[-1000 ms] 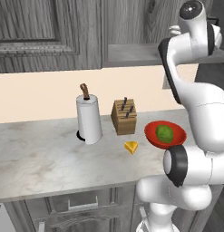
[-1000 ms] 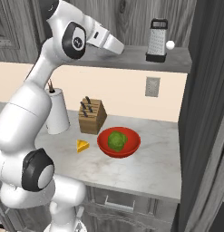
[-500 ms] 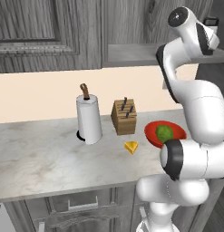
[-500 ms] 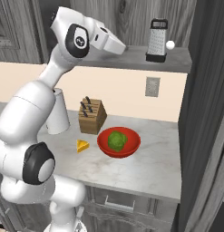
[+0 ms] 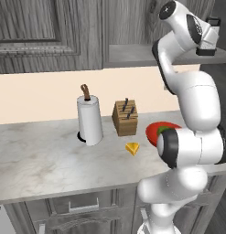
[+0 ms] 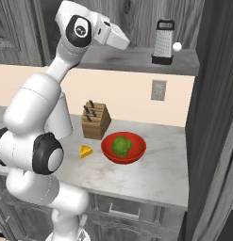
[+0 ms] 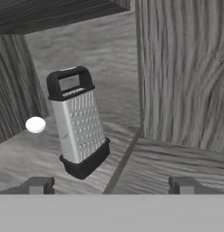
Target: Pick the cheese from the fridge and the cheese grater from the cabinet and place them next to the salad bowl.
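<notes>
The cheese grater (image 7: 77, 124), silver with a black handle and base, stands upright on the cabinet shelf (image 7: 168, 158). It is high at the right in the right base view (image 6: 163, 41). My gripper (image 7: 109, 185) is open and empty, and faces the grater from a short way off. My hand (image 6: 113, 36) is raised to shelf (image 6: 122, 55) height, left of the grater. The yellow cheese (image 6: 86, 151) lies on the counter just left of the red salad bowl (image 6: 123, 147) with its lettuce. My arm partly hides the salad bowl (image 5: 155, 131) beside the cheese (image 5: 132, 148). The fridge is out of view.
A small white ball (image 7: 35, 124) lies on the shelf beside the grater. A wooden knife block (image 6: 95, 120) and a paper towel roll (image 5: 89, 119) stand on the marble counter (image 5: 41, 160). A dark wood-grain panel (image 6: 214, 117) walls off the right.
My arm has straightened a little and its upper joints have risen. My hand stays at shelf height, aimed at the grater, and the gripper stays open.
</notes>
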